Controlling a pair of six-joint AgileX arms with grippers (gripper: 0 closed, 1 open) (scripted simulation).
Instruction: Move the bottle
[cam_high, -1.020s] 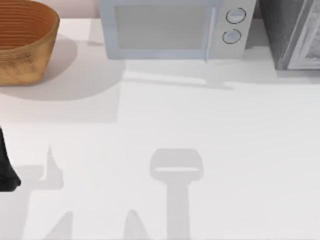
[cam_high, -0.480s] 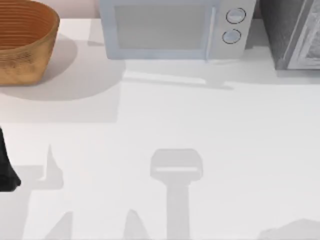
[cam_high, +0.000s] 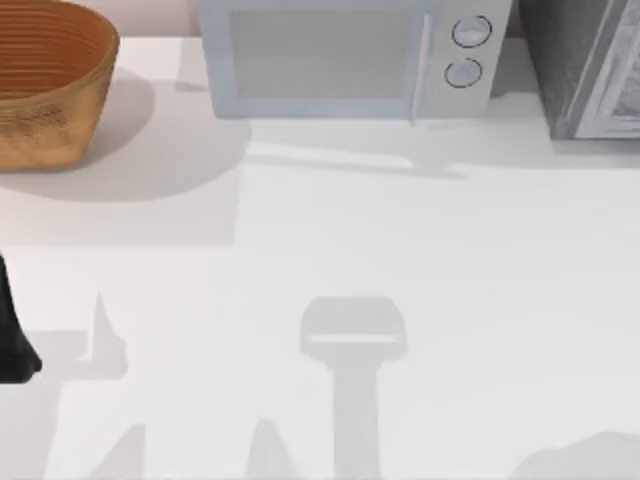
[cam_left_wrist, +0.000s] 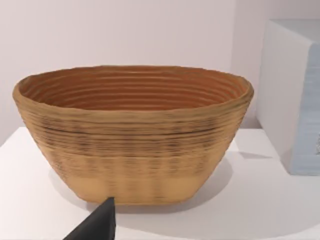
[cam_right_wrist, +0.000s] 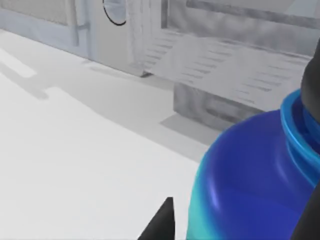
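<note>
The bottle (cam_right_wrist: 250, 185) looms close in the right wrist view, cyan low on its body, deep blue on the shoulder, with a black cap (cam_right_wrist: 312, 80) at the picture's edge. My right gripper (cam_right_wrist: 240, 225) is shut on the bottle, one dark fingertip (cam_right_wrist: 162, 225) at its cyan side and the other finger on the far side of it. My left arm (cam_high: 12, 345) stays parked at the table's left edge. Its gripper is open, with one black fingertip (cam_left_wrist: 97, 225) in the left wrist view facing the basket.
A woven basket (cam_high: 45, 85) (cam_left_wrist: 132, 135) stands at the back left. A pale blue microwave (cam_high: 340, 60) sits at the back middle, with a grey box (cam_high: 590, 70) (cam_right_wrist: 235, 65) to its right. An arm shadow (cam_high: 585, 460) lies at the front right.
A shadow has appeared at the table's front right corner and crept slightly inward. The left arm, basket and microwave have not moved.
</note>
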